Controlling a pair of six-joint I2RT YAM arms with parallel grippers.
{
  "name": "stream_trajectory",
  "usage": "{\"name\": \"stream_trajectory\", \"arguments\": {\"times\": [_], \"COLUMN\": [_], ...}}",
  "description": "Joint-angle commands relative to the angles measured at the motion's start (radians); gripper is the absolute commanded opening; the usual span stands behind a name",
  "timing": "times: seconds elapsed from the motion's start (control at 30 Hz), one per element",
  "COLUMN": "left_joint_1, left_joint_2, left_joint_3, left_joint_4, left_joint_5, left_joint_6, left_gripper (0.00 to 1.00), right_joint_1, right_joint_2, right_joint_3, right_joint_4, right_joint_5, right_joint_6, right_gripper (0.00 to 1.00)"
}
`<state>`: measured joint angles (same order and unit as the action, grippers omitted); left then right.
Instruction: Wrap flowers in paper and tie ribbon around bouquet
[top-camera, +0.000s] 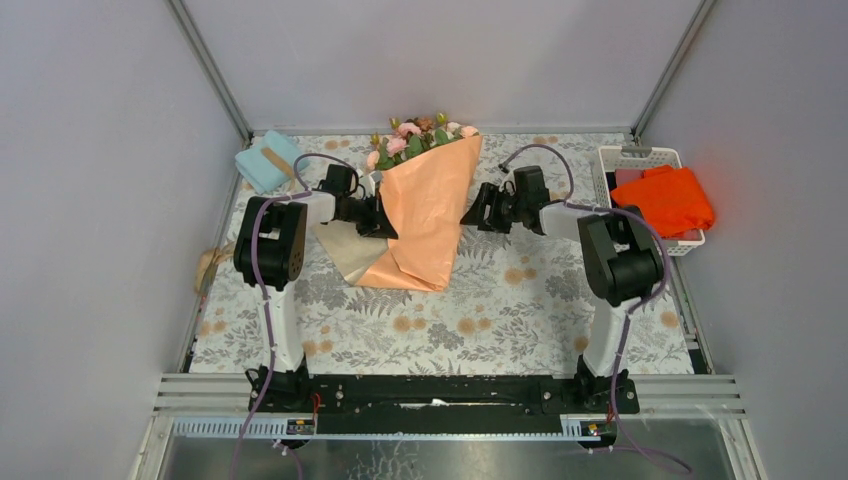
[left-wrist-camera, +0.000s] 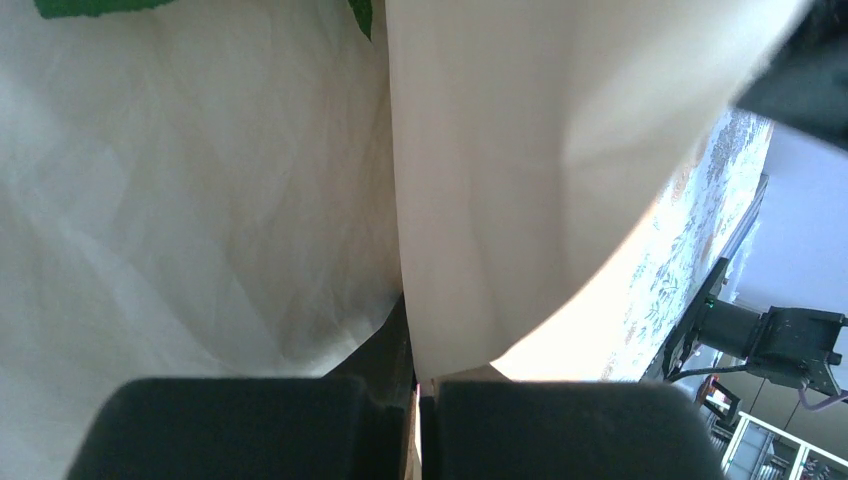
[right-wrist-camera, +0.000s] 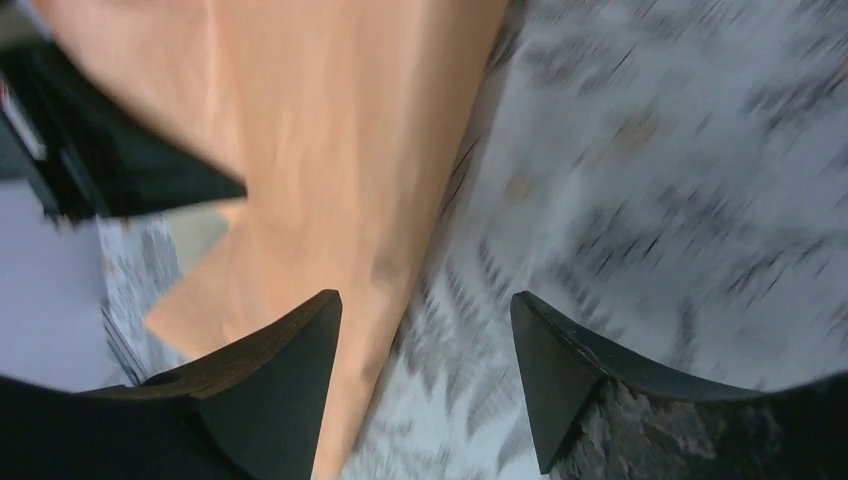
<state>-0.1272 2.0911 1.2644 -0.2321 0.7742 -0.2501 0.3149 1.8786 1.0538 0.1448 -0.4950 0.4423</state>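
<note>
Bouquet: lies in the middle of the table, wide end toward the back wall, folded end toward us.
Flowers: pink heads and green leaves stick out of the far, open end of the wrap.
Paper: peach-orange, folded over the stems; a paler flap lies flat on its left side.
Left gripper: closed flat on the left edge of the paper. In its wrist view the sheet runs down into the seam between the two fingers.
Right gripper: open and holding nothing, just beside the paper's right edge. In its wrist view (rather blurred) the orange edge shows past the left fingertip, with the table print between the tips.
Ribbon: we take the tan, limp bunch at the table's left edge to be it, well apart from the bouquet.
Light blue cloth: at the back left corner.
White basket: at the right edge, holding an orange cloth.
</note>
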Motion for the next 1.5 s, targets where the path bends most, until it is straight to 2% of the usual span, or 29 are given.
{"name": "stream_trajectory", "arguments": {"times": [0.0, 0.17, 0.23, 0.33, 0.4, 0.53, 0.7, 0.73, 0.8, 0.83, 0.87, 0.9, 1.0, 1.03, 1.13, 1.2, 1.27, 1.3, 1.37, 1.43, 1.47], "left_joint_1": [-0.011, -0.009, -0.009, -0.009, -0.014, -0.061, -0.156, -0.167, -0.179, -0.181, -0.181, -0.181, -0.180, -0.180, -0.180, -0.180, -0.179, -0.179, -0.178, -0.177, -0.177], "left_joint_2": [0.050, 0.062, 0.069, 0.079, 0.073, 0.041, 0.053, 0.061, 0.077, 0.081, 0.084, 0.082, 0.075, 0.076, 0.095, 0.106, 0.106, 0.106, 0.101, 0.094, 0.084], "left_joint_3": [-0.034, -0.035, -0.033, -0.034, -0.045, -0.082, -0.042, -0.027, 0.001, 0.010, 0.016, 0.016, -0.016, -0.032, -0.059, -0.058, -0.056, -0.054, -0.045, -0.028, -0.020], "left_joint_4": [-0.082, -0.084, -0.087, -0.087, -0.079, -0.055, -0.044, -0.040, -0.040, -0.041, -0.043, -0.044, -0.019, -0.004, 0.015, 0.011, 0.012, 0.014, 0.006, -0.014, -0.023], "left_joint_5": [-0.103, -0.103, -0.088, -0.093, -0.117, -0.139, -0.097, -0.091, -0.088, -0.086, -0.090, -0.094, -0.088, -0.081, -0.074, -0.081, -0.089, -0.092, -0.093, -0.085, -0.080], "left_joint_6": [0.045, 0.047, 0.050, 0.045, 0.047, 0.052, 0.050, 0.045, 0.036, 0.033, 0.031, 0.030, 0.004, -0.010, -0.036, -0.039, -0.042, -0.043, -0.044, -0.037, -0.034], "left_gripper": [0.00, 0.00, 0.00, 0.00, 0.00, 0.00, 0.00, 0.00, 0.00, 0.00, 0.00, 0.00, 0.00, 0.00, 0.00, 0.00, 0.00, 0.00, 0.00, 0.00, 0.00], "right_joint_1": [-0.038, -0.039, -0.039, -0.041, -0.056, -0.105, -0.117, -0.117, -0.117, -0.117, -0.114, -0.093, 0.085, 0.129, 0.192, 0.252, 0.282, 0.282, 0.283, 0.283, 0.282], "right_joint_2": [0.181, 0.270, 0.283, 0.295, 0.265, 0.172, 0.016, -0.009, -0.054, -0.075, -0.102, -0.133, -0.232, -0.250, -0.305, -0.347, -0.347, -0.314, -0.208, -0.089, -0.047], "right_joint_3": [0.134, 0.144, 0.115, 0.107, 0.079, -0.009, -0.109, -0.119, -0.115, -0.100, -0.083, -0.065, -0.012, -0.004, -0.037, -0.095, -0.158, -0.170, -0.141, -0.102, -0.091], "right_joint_4": [0.133, 0.258, 0.368, 0.428, 0.396, 0.362, 0.181, 0.142, 0.039, -0.031, -0.101, -0.174, -0.331, -0.348, -0.292, -0.181, -0.028, 0.033, 0.045, 0.014, -0.015], "right_joint_5": [-0.186, -0.257, -0.297, -0.299, -0.240, -0.212, -0.130, -0.106, -0.043, 0.008, 0.070, 0.152, 0.591, 0.639, 0.537, 0.484, 0.329, 0.222, 0.045, -0.112, -0.143], "right_joint_6": [0.156, 0.242, 0.313, 0.366, 0.341, 0.293, 0.119, 0.087, 0.023, -0.016, -0.057, -0.102, -0.279, -0.303, -0.244, -0.194, -0.122, -0.084, -0.048, -0.031, -0.033], "right_gripper": [0.69, 0.58, 0.48, 0.16, 0.01, 0.00, 0.01, 0.04, 0.19, 0.27, 0.30, 0.30, 0.32, 0.31, 0.24, 0.17, 0.11, 0.08, 0.00, 0.00, 0.00]}}
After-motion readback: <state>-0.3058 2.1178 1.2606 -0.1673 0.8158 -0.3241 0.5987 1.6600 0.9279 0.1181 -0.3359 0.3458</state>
